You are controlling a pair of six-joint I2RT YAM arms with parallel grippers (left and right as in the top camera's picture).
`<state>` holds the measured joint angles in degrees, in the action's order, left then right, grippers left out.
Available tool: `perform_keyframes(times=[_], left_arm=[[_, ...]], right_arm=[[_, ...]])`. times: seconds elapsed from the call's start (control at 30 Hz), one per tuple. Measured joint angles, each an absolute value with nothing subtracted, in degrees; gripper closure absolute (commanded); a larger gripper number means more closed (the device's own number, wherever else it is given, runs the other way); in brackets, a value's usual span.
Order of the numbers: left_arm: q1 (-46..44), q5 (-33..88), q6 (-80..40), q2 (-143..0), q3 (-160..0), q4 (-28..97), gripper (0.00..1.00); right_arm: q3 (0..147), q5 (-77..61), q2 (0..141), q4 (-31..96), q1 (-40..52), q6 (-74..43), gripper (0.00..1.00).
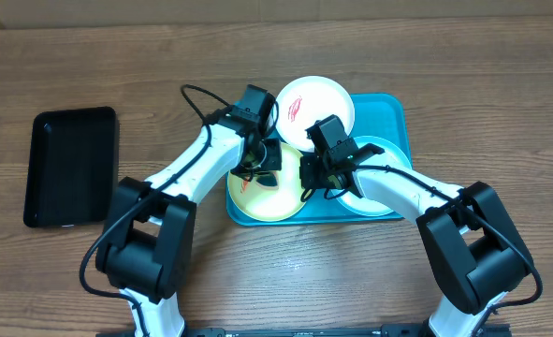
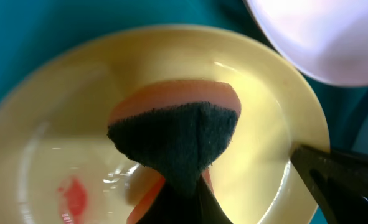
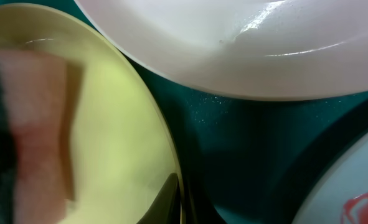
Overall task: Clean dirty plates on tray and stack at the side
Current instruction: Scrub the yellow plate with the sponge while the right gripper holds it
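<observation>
The sponge [image 2: 177, 134], clenched in the left gripper [image 1: 256, 166], is pressing into the yellow-green plate [image 2: 268, 118] on the teal tray [image 1: 394, 108], while the right gripper [image 1: 313, 178] is pinching its rim, apparently steadying it for scrubbing.

Glossy yellow plate [image 2: 264, 124], fuzzy dark sponge [image 2: 177, 143] (orange foam backing), wood-grain table [image 1: 257, 47]

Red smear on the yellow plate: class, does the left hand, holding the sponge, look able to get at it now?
Probably yes. The left hand holds the sponge over the yellow plate, the red smear lies uncovered beside it, and the right hand seems to pinch only the plate's rim.
</observation>
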<state>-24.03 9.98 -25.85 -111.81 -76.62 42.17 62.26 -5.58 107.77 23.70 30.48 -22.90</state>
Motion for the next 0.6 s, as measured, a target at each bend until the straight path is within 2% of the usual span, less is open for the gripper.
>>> perform_keyframes(times=[0.23, 0.6], left_arm=[[-25.1, 8.2, -26.6, -114.5, -77.9, 45.8, 0.96], [-25.1, -12.5, -26.6, -115.7, -79.0, 55.6, 0.96]], right_arm=[[62.3, -5.6, 107.8, 23.7, 30.5, -22.9, 0.96], [62.3, -5.7, 107.8, 23.7, 30.5, -22.9, 0.96]])
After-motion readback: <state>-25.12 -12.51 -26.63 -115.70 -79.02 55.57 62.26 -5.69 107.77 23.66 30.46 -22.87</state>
